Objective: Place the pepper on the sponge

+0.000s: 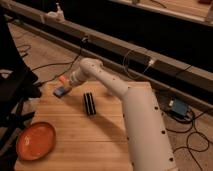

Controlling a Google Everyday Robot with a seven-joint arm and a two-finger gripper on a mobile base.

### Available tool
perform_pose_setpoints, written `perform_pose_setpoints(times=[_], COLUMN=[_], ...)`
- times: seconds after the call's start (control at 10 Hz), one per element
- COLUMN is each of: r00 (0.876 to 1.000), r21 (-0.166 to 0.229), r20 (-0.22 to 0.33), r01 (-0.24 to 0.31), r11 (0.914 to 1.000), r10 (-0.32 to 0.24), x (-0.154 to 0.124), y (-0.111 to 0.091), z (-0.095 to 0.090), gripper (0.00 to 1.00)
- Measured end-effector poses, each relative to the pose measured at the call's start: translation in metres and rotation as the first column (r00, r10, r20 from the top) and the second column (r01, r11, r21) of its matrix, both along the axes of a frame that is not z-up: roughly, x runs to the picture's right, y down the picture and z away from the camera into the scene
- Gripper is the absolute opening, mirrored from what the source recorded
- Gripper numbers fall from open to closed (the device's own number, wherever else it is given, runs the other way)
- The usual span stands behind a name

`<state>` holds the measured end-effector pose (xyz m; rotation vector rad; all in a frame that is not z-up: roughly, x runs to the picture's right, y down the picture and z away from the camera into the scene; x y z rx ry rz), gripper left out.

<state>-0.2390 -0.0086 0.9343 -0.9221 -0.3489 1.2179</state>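
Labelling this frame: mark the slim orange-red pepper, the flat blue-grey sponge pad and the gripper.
slim orange-red pepper [63, 79], camera view, middle of its body.
flat blue-grey sponge [60, 92], camera view, centre of its top face.
gripper [68, 85], camera view, arm's tip, between pepper and sponge.

Matt wood table [100, 135], jaws by matt sponge [60, 92].
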Motion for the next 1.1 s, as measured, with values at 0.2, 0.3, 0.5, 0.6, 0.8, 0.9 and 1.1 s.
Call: perform_pose_setpoints(times=[0.2, 0.3, 0.5, 0.6, 0.8, 0.9, 1.1], r00=[0.999, 0.998, 0.997, 0.997, 0.997, 0.997, 0.996], r21=[-0.002, -0.009, -0.03, -0.045, -0.079, -0.086, -0.102], r20=[0.038, 0.057, 0.076, 0.079, 0.08, 0.082, 0.09], r01=[0.011, 0.011, 0.013, 0.014, 0.016, 0.012, 0.004], r11=[0.9999, 0.9999, 0.9994, 0.9989, 0.9968, 0.9962, 0.9948], r10=[-0.011, -0.01, -0.011, -0.01, -0.009, -0.005, 0.005], x=[-0.018, -0.024, -0.03, -0.03, -0.029, -0.03, -0.034], y=[0.008, 0.013, 0.023, 0.027, 0.037, 0.038, 0.04], z=[0.014, 0.023, 0.037, 0.044, 0.055, 0.057, 0.062], gripper=[0.0, 0.0, 0.0, 0.0, 0.0, 0.03, 0.24])
